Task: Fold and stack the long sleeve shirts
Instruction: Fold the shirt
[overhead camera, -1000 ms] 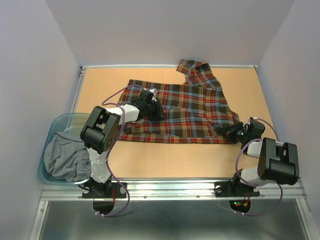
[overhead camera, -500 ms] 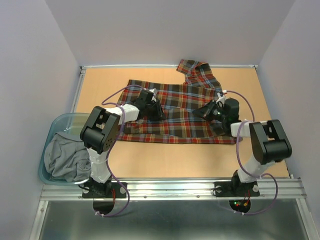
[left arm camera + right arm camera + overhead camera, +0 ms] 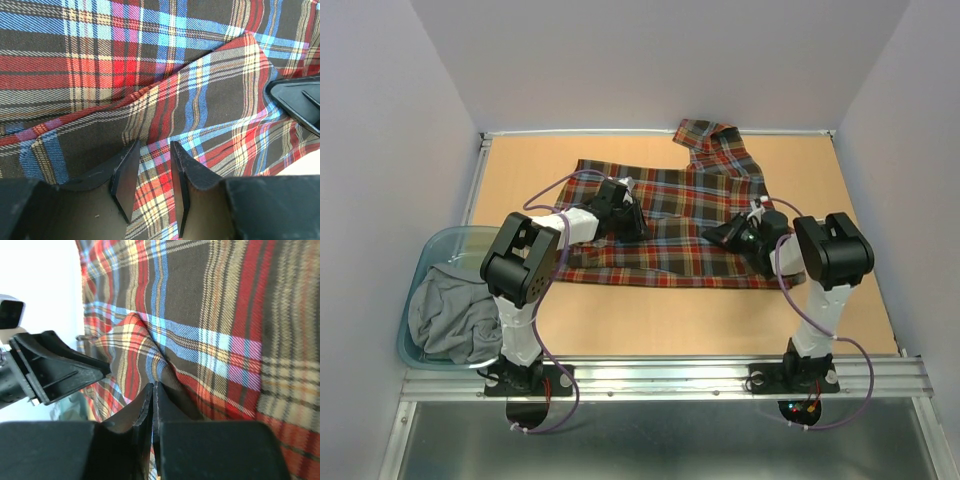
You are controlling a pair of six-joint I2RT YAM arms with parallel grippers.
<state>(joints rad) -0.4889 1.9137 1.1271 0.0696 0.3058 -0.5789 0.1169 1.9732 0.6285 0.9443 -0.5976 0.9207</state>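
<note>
Pinching a raised fold of the plaid flannel shirt [image 3: 670, 200], the right gripper [image 3: 154, 386] holds its fingers tight together; the left gripper [image 3: 154, 147] rests on the cloth, fingers half-open.

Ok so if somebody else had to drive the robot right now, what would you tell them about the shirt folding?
Left gripper: jaws partly open, tips down on the plaid shirt, no clear pinch.
Right gripper: shut on a fold of the shirt's right side, held low at the shirt.
Shirt: spread on the table, one sleeve bunched at the far edge. A grey garment lies crumpled in the bin at left.
Done: shirt laid out, first fold begun.
Left: finish folding, then stack; nothing is stacked yet.
</note>
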